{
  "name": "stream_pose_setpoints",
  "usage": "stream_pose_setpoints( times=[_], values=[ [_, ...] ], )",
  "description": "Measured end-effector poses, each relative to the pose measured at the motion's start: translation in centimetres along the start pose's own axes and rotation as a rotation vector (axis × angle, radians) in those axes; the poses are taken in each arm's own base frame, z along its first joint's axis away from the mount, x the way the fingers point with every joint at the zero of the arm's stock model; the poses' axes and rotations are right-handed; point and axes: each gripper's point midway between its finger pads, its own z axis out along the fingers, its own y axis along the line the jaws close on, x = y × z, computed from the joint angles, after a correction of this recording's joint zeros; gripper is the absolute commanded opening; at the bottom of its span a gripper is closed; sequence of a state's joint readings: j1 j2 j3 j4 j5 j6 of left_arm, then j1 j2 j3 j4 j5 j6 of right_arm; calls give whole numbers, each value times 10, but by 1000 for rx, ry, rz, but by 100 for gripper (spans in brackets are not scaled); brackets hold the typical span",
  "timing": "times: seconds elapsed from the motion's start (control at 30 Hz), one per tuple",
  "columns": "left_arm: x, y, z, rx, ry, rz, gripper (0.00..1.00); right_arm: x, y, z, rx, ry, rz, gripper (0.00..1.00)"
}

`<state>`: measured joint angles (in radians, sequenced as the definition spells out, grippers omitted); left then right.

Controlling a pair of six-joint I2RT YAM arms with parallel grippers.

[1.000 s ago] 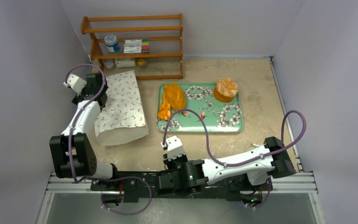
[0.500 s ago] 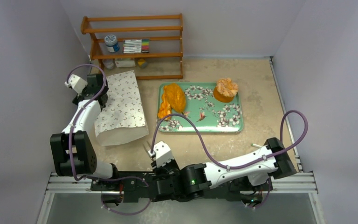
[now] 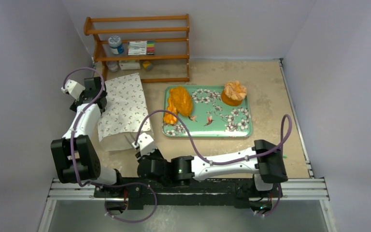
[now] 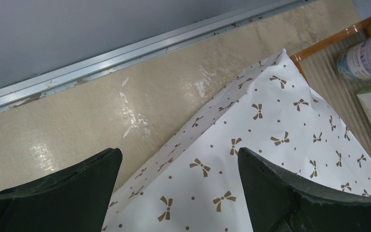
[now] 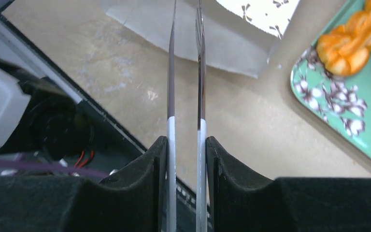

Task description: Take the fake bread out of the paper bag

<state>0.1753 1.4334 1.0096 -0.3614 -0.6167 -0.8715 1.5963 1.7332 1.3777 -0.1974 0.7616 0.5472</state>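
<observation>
Beige speckled tabletop (image 3: pixel 265 82) inside pale grey walls, with a wooden shelf (image 3: pixel 140 43) at 12 o'clock against the back. Toward 9 o'clock, flat on the tabletop, the white bow-printed bag (image 3: pixel 125 108): long axis from 12 to 6, closed end up by the shelf, mouth with its plain fold pointing to 6, toward the arm bases. At the centre, a green flowered tray (image 3: pixel 222 126) carrying the bread: lumpy loaf (image 3: pixel 180 99) in the 10 o'clock corner, lengthwise 12 to 6; thin twisted piece (image 3: pixel 170 116) touching it at 7 o'clock; ruffled pastry (image 3: pixel 234 91) in the 1 o'clock corner. All three outside the bag and apart from it.

Left pincer (image 4: pixel 178 193) above the bag's 9 o'clock edge near the closed end, jaws spread wide, gripping nothing. Right pincer (image 5: pixel 186 48) at 6 o'clock of the bag, aimed at the mouth, its two thin metal blades (image 5: pixel 171 72) parted by a narrow slit. Nothing seen between them. Tips cut off by the top edge of the wrist view.
</observation>
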Motion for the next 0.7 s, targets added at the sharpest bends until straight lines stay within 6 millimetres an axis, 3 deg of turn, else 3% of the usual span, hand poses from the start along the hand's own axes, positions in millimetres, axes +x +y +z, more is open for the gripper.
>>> stream_pose_setpoints(
  times=[0.4, 0.7],
  values=[
    [-1, 1, 8, -14, 11, -7, 92, 39, 3, 93, 12, 5, -92, 37],
    [3, 1, 11, -7, 33, -17, 92, 21, -1, 143, 40, -87, -86, 39]
  ],
)
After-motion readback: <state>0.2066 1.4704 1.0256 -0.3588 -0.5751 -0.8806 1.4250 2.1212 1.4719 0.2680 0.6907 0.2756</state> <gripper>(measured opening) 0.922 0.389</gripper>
